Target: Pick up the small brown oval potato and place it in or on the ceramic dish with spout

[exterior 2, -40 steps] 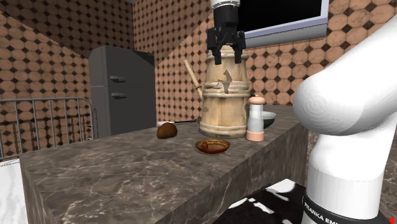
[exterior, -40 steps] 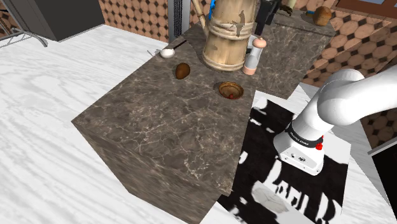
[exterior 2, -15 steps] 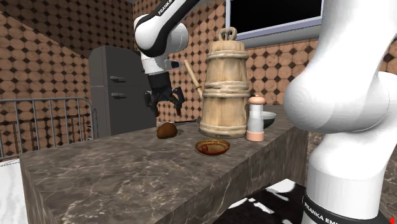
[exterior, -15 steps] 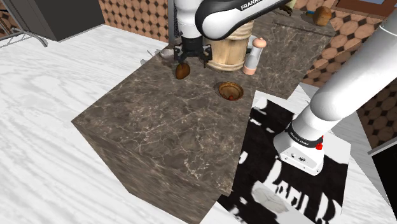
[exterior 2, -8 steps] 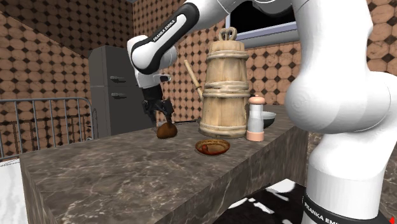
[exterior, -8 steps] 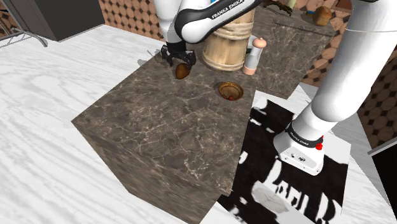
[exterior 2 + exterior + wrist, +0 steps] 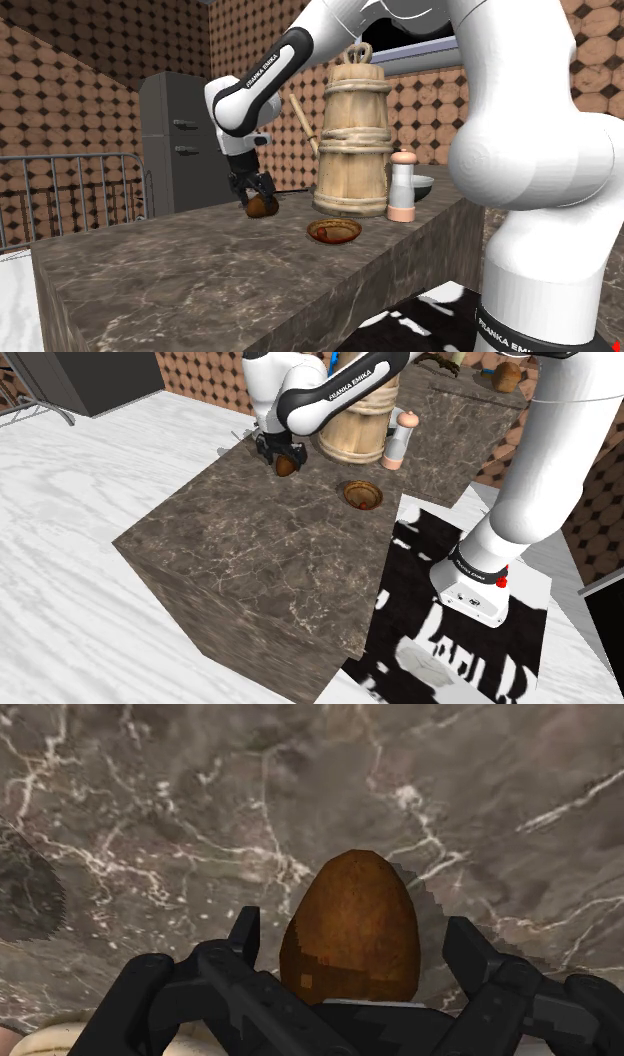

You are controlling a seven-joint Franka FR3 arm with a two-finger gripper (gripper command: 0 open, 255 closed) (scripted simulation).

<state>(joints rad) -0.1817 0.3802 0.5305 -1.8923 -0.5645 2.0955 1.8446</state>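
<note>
Potato (image 7: 350, 924): small, brown, egg-shaped; lies on the dark marbled surface (image 7: 260, 542), near a wooden churn (image 7: 358, 422). Gripper (image 7: 355, 936): open, fingers straddling the potato with a gap on each side, nothing clasped. Spouted dish (image 7: 362, 494): nearer the stand. Risk, as I judge it: the rounded potato may squirt out if the fingers close off-centre or too high.
</note>
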